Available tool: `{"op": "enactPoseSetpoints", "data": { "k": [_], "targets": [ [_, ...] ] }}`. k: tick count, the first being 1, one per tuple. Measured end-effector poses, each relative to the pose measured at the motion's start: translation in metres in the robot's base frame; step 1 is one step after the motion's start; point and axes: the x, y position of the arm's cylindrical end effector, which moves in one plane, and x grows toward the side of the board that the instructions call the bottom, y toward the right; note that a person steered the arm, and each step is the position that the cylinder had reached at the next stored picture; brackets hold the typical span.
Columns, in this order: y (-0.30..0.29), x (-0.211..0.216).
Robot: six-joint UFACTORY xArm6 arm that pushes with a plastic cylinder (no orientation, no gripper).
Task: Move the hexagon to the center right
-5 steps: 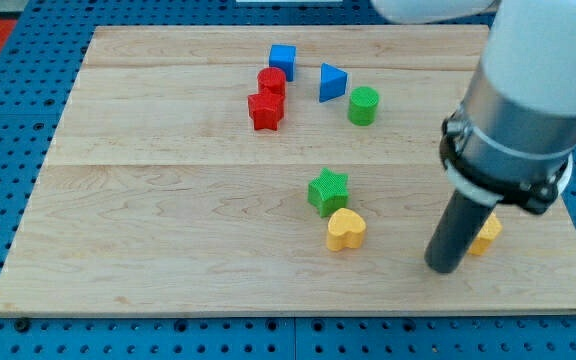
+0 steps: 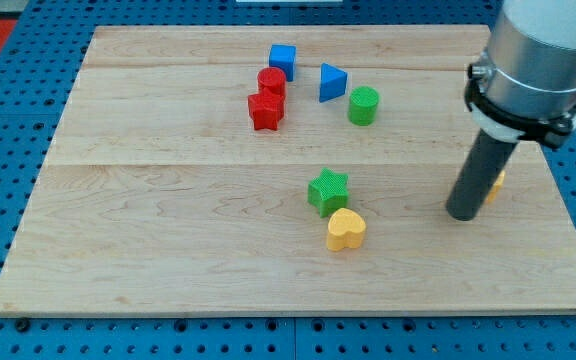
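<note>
The yellow hexagon (image 2: 497,182) lies at the board's right side, mostly hidden behind my rod; only a sliver of it shows at the rod's right edge. My tip (image 2: 462,214) rests on the board just to the view's left and below the hexagon, touching or nearly touching it. The rod rises toward the view's top right into the grey arm body.
A green star (image 2: 328,191) and a yellow heart (image 2: 345,229) sit left of my tip. Near the top are a blue cube (image 2: 282,58), red cylinder (image 2: 272,81), red star (image 2: 265,111), blue triangle (image 2: 332,82) and green cylinder (image 2: 363,105). The board's right edge (image 2: 568,215) is close.
My tip has moved toward the view's top and slightly right. The yellow hexagon has been pushed the same way, up along the right side of the board.
</note>
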Motion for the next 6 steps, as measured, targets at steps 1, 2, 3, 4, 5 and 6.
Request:
{"op": "enactPoseSetpoints", "data": {
  "k": [1,2,3,4,5,6],
  "targets": [
    [0.015,-0.034],
    [0.005,-0.054],
    [0.052,-0.053],
    [0.070,-0.054],
    [0.084,-0.088],
    [0.078,-0.096]
  ]
}}
